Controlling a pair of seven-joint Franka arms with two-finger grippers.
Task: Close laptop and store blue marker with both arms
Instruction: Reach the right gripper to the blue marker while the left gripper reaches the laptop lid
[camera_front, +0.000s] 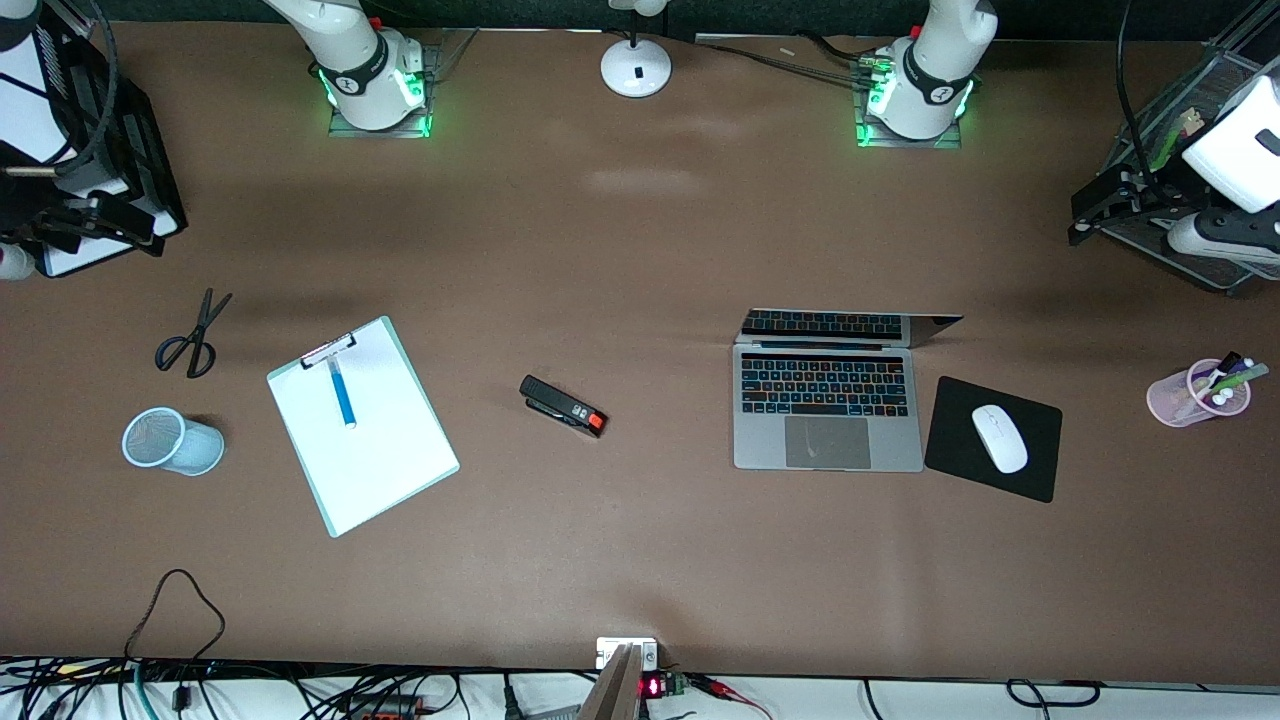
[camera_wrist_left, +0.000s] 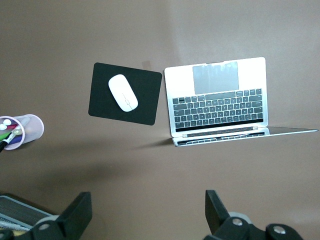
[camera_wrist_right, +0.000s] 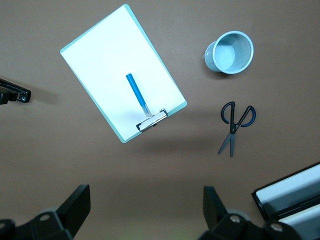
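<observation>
**Both grippers waiting high, nothing touched yet**

The left gripper (camera_wrist_left: 145, 220) is hovering wide open over bare table by the open laptop (camera_front: 828, 410). The right gripper (camera_wrist_right: 145, 220), spread too, is hanging off to the side of the clipboard (camera_front: 362, 425), where the blue marker (camera_front: 341, 392) is lying. Risk: the round marker rolling off under a skewed pinch.

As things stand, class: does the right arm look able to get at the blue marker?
Probably yes. The blue marker lies uncovered on the clipboard, touching nothing else, and the right gripper hangs open above that end of the table with nothing between.
</observation>
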